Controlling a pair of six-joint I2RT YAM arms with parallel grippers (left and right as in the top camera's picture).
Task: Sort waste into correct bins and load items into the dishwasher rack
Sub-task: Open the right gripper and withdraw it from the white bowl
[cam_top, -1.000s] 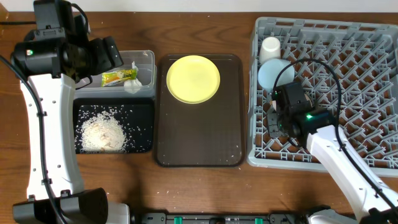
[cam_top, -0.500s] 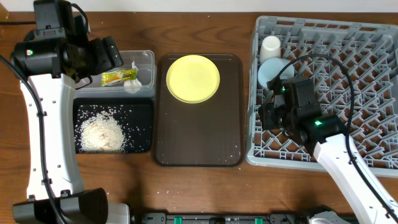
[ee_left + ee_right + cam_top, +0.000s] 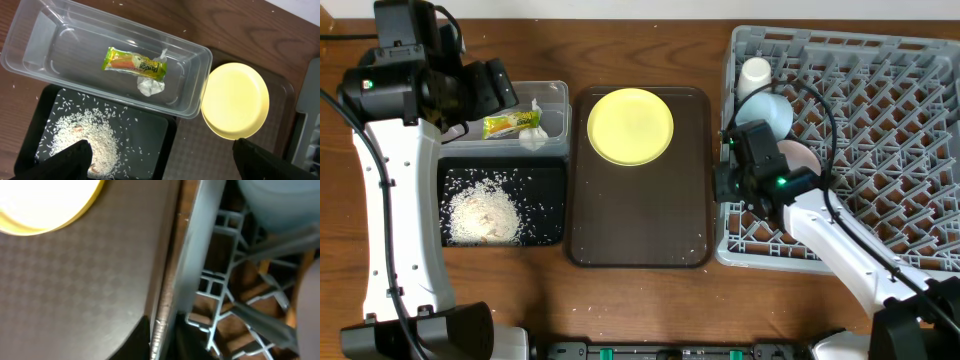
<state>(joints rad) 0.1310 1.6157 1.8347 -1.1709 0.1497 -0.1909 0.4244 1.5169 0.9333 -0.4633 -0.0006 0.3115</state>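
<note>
Overhead view of a brown wooden surface [image 3: 650, 40] with two robot arms. At the upper left, the left gripper [image 3: 161, 145] hangs above the bins, and its two dark fingers [image 3: 75, 160] stand wide apart with nothing between them. Beneath it, a clear rectangular tub [image 3: 560, 100] holds a green-and-yellow snack wrapper [image 3: 505, 125] and, touching the wrapper's right end, a crumpled white tissue [image 3: 533, 135]. Just below the tub, touching its long side, a shallow black tray [image 3: 555, 200] holds a heap of white rice [image 3: 485, 215] toward its left, with loose grains scattered around it. In the centre lies a larger brown serving tray [image 3: 640, 220]; a round yellow plate [image 3: 631, 126] sits at its upper end, and a few white specks lie near its lower right corner. On the right stands a big grey dishwasher rack [image 3: 900, 120] with a grid of pegs. Along its left side, from top down, sit a small white cup [image 3: 755, 72], a light blue bowl [image 3: 770, 110] and a white-pinkish bowl [image 3: 800, 158] partly hidden by the arm. The right gripper [image 3: 725, 188] sits low at the rack's left edge, beside the serving tray; its fingers are almost together.
</note>
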